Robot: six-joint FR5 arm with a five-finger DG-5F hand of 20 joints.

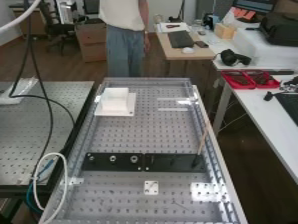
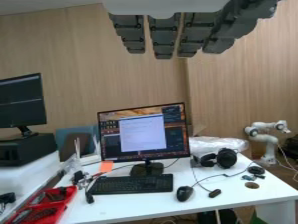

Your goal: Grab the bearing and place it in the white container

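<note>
One bearing (image 1: 134,159) sits just right of the larger nut (image 1: 113,159), with the white container (image 1: 116,105) far and left; the robot hand (image 2: 163,37) has straight fingers, apart.

In the high view, on the bar (image 1: 172,162) of the bench (image 1: 120,195) there stand, from left to right, the smaller nut (image 1: 91,158), the larger nut (image 1: 113,158) and the bearing (image 1: 134,159). Behind them, on the far left part of the bench, is the container (image 1: 115,99). Before the bar lies a small plate (image 1: 151,188).

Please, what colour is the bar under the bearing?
The bar is black; it shows best in the high view.
</note>
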